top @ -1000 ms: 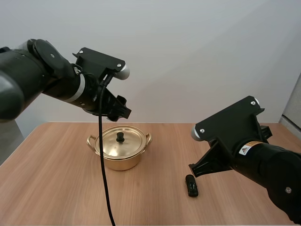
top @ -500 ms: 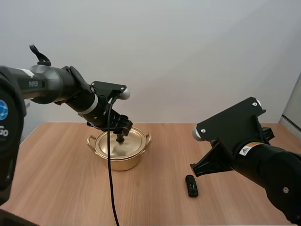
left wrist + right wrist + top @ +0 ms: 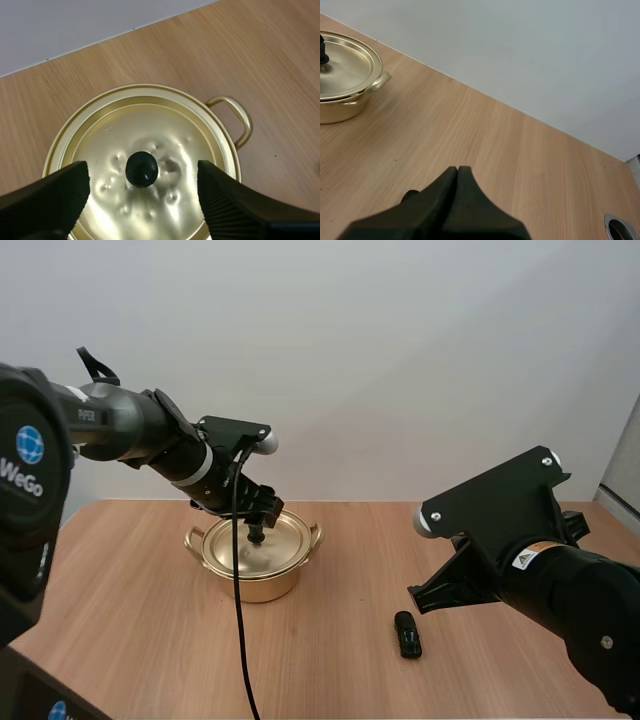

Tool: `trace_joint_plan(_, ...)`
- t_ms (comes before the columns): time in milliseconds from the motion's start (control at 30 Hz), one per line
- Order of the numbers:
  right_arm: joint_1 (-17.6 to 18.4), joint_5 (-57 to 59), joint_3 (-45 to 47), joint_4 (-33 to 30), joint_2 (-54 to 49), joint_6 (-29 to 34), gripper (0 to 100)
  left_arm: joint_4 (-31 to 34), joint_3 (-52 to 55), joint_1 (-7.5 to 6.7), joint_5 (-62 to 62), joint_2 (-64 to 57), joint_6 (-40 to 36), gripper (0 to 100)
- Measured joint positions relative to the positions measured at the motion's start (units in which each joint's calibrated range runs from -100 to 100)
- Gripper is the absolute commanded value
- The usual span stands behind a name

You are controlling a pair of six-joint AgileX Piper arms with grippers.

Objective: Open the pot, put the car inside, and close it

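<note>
Our left pincer (image 3: 143, 182) hangs right over the pot (image 3: 256, 578) and is released. Its two black fingers (image 3: 60, 192) stand wide apart with their ribbed inner faces turned to each other. In the left wrist view the black knob (image 3: 141, 169) lies between them, with a clear gap of golden lid (image 3: 150, 125) on either side, so neither finger touches it. From the high view, our left pincer (image 3: 256, 521) is down at the knob (image 3: 256, 534), at the end of our left arm (image 3: 150, 440), which reaches in from the left.

The pot is gold-coloured and stands on the wooden worktop (image 3: 120, 640), toward the far edge. The lid (image 3: 262, 548) sits on it, closed. One loop handle (image 3: 236, 117) sticks out to the side, and the lid's surface is dented around the knob.

The car (image 3: 406, 634), small and dark, lies on the worktop well apart from the pot, on our right side, just below and in front of our right arm (image 3: 520, 540).

Our right pincer (image 3: 457, 172) is clenched on nothing, with its fingers lying together as one dark wedge above bare wood. In the right wrist view the pot (image 3: 342, 107) shows well away from it, with its lid (image 3: 345, 65) on.
</note>
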Motion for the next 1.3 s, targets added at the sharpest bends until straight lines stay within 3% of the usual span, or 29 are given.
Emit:
trace_joint_plan(400, -0.55, 0.00, 0.00, 0.00, 0.00, 0.00, 0, 0.00, 0.00, 0.00, -3.03, 4.02, 1.79, 99)
trace_joint_plan(533, -0.55, 0.00, 0.00, 0.00, 0.00, 0.00, 0, -0.36, 0.00, 0.00, -3.10, 5.27, 1.93, 80)
trace_joint_plan(633, -0.55, 0.00, 0.00, 0.00, 0.00, 0.00, 0, -1.49, 0.00, 0.00, -3.96, 5.44, 2.06, 73)
trace_joint_plan(1033, -0.55, 0.00, 0.00, 0.00, 0.00, 0.00, 0, -2.07, 0.00, 0.00, -4.07, 5.44, 2.49, 73)
trace_joint_plan(1300, -0.55, 0.00, 0.00, 0.00, 0.00, 0.00, 0, -6.14, 0.00, 0.00, -5.16, 5.44, 6.07, 73)
